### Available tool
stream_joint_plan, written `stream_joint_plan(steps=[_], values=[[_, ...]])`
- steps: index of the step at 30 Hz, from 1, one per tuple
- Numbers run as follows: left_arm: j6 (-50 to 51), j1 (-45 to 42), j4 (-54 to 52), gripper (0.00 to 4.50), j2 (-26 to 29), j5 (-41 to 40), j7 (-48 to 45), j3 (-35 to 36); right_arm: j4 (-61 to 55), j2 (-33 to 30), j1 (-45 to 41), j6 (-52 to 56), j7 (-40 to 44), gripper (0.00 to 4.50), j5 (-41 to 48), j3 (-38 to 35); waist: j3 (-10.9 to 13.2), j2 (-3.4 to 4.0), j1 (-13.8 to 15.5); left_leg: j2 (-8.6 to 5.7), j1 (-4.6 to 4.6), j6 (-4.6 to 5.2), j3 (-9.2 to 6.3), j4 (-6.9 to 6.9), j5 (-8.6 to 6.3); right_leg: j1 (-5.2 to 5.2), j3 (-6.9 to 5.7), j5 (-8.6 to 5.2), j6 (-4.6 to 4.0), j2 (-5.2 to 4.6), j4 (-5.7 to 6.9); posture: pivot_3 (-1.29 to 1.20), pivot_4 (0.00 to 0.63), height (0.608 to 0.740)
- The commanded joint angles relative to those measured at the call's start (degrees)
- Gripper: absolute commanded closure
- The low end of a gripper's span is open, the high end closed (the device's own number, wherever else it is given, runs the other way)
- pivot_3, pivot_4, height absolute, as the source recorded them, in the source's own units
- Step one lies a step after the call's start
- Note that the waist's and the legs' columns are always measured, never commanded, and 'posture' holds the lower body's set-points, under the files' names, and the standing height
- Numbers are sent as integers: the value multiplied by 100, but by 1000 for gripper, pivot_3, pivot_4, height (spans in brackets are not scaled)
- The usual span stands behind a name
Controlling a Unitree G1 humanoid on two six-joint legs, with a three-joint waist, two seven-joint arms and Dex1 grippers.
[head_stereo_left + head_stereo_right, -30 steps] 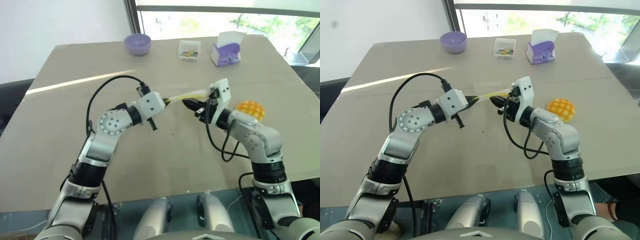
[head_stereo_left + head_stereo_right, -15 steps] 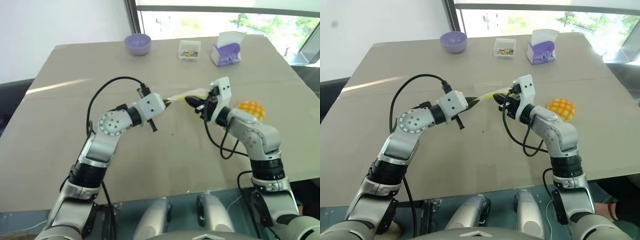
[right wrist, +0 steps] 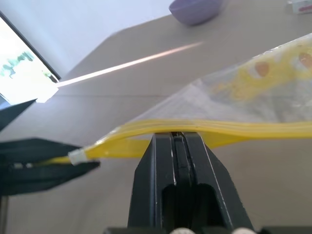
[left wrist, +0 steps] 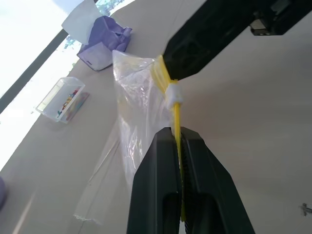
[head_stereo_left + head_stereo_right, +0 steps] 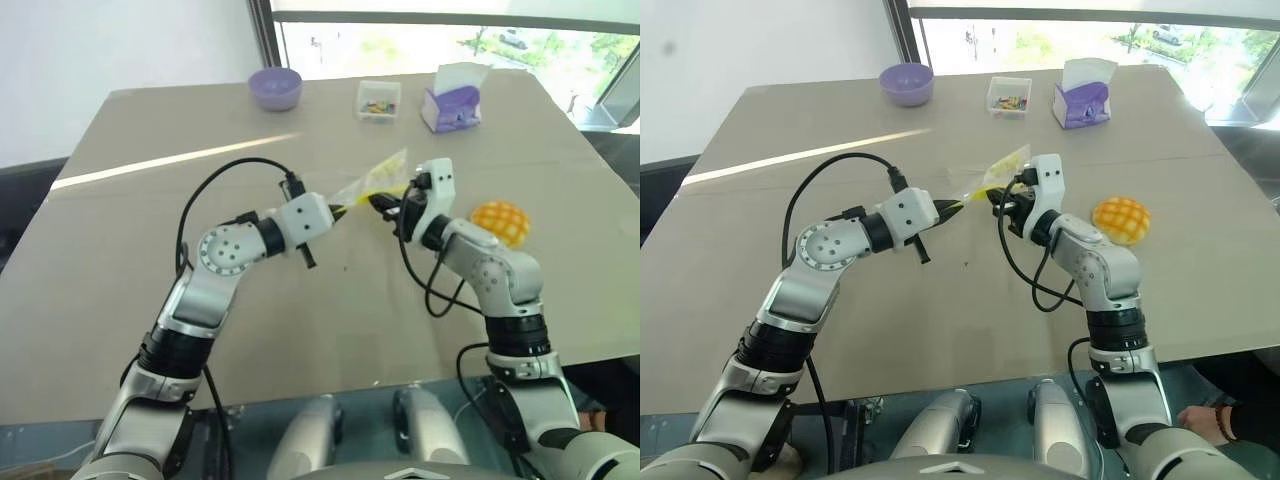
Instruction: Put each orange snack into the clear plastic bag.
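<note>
Right gripper (image 5: 998,200) further forward, level.

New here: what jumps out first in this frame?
Both grippers, left and right, meet above mid-table, the left shut on the yellow seal strip and the right, closed and empty, in the mouth of the clear plastic bag, which is held up off the table. The orange snack lies on the table just beyond the right arm, not yet bagged.

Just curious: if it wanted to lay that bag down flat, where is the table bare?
Bare: the near table below both arms, and the left side under the purple bowl. Crowded: the far edge with bowl, clear box and tissue box; the orange snack sits right.
</note>
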Motion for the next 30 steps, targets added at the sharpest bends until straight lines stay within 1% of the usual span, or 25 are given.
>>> stream_joint_plan(steps=[1, 5, 8, 13, 16, 18, 20, 23, 26, 28, 30], values=[[5, 15, -305, 4500, 13, -101, -55, 11, -138, 279, -175, 120, -154, 4443, 589, -466, 0, 0, 0, 0, 0, 0, -1, 0, 0, 0, -1, 0, 0, 0, 0, 0, 150, 740], [35, 12, -317, 4500, -14, -99, -68, 8, -133, 441, -206, 273, -274, 4443, 910, -667, 0, 1, -2, 0, 0, 1, -1, -2, -1, 0, 0, 0, 0, 0, 0, 0, 150, 740], [52, 13, -365, 4500, -43, -116, -82, 3, -41, 411, -164, 148, -307, 4443, 694, -463, 0, 1, -8, 0, 1, 2, 0, -2, -1, 0, 0, 0, 0, 0, 1, 0, 150, 740], [79, 68, -460, 4500, -77, -165, -146, 2, 95, 70, -65, -422, -87, 4443, -179, 351, 0, 1, -20, 0, 1, 1, 3, -1, -1, -1, 1, 0, 0, 0, 1, 0, 150, 740], [76, 104, -481, 4500, -57, -184, -169, 8, 288, -233, -55, -1094, 37, 4443, -908, 864, 0, 1, -34, 0, 2, 0, 3, -1, 0, -1, 1, 0, 0, 1, 1, 0, 150, 740], [74, 108, -474, 4500, -40, -205, -190, 21, 425, -387, -63, -1480, 127, 4443, -1248, 1080, 0, 1, -41, -1, 1, 0, 4, -1, 0, -1, 1, 0, 0, 0, 1, 0, 150, 740], [72, 118, -472, 4500, -27, -219, -207, 27, 450, -288, -46, -1529, 236, 4443, -1078, 964, 0, 1, -53, -1, 1, -1, 3, -1, 1, 0, 0, 0, 0, 0, 1, 0, 150, 740], [69, 130, -472, 4500, -16, -225, -238, 27, 371, 88, -86, -1099, 170, 4443, -377, 418, 0, 1, -96, 0, 1, -1, 1, -1, 1, -1, 1, 0, 0, 1, 1, 0, 150, 740], [69, 107, -461, 4500, -17, -237, -257, 25, 397, 286, -130, -844, 11, 4443, -96, 115, 0, 1, -115, 1, 2, 0, 1, -2, 0, -1, 3, 0, 0, 1, 1, 0, 150, 740], [61, 90, -453, 4500, -19, -249, -264, 24, 479, 285, -160, -948, -90, 4443, -239, 107, 0, 1, -114, 1, 2, 1, 0, -2, -1, -1, 2, 0, 0, 1, 1, 0, 150, 740], [62, 73, -456, 4500, -33, -278, -268, 34, 694, 11, -152, -1580, -114, 4443, -1039, 565, 0, 1, -115, 0, 2, 1, 1, -2, -1, -1, 2, 0, 0, 1, 1, 0, 150, 740]])
